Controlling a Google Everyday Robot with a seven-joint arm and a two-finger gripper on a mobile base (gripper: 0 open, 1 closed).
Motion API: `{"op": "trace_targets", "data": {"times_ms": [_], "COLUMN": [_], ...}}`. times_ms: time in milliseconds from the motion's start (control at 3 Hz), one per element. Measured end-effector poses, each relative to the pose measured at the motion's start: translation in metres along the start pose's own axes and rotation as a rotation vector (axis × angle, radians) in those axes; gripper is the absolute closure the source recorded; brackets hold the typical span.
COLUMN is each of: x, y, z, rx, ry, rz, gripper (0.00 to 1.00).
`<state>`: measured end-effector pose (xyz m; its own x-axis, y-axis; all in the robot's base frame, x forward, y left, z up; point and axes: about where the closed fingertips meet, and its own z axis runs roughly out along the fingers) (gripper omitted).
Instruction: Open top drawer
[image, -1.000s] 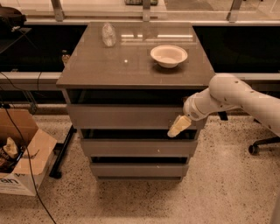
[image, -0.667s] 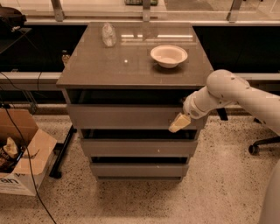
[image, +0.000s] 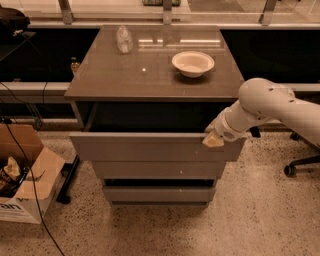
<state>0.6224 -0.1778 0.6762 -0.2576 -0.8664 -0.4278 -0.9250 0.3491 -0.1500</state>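
Note:
The top drawer is the tallest grey front of the cabinet. It stands pulled out toward the camera, with a dark opening behind it under the tabletop. My gripper sits at the right end of the drawer front's top edge, touching it, with the white arm reaching in from the right. Two slimmer grey drawer fronts lie below it, set further back.
A white bowl and a clear bottle sit on the tabletop. An open cardboard box and cables lie on the floor at left. An office chair base stands at right.
The top drawer front has slid out toward the camera, and my gripper has come with it at its right end.

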Motion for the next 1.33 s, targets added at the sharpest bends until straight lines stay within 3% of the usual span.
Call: {"op": "trace_targets", "data": {"times_ms": [333,1333], "x": [0.001,0.003], "y": [0.039,0.050], "z": [-0.025,-0.023], "rx": [-0.048,-0.060], "ry": [0.031,0.050], "rz": [0.007,-0.006], "gripper": [0.70,0.01]}}
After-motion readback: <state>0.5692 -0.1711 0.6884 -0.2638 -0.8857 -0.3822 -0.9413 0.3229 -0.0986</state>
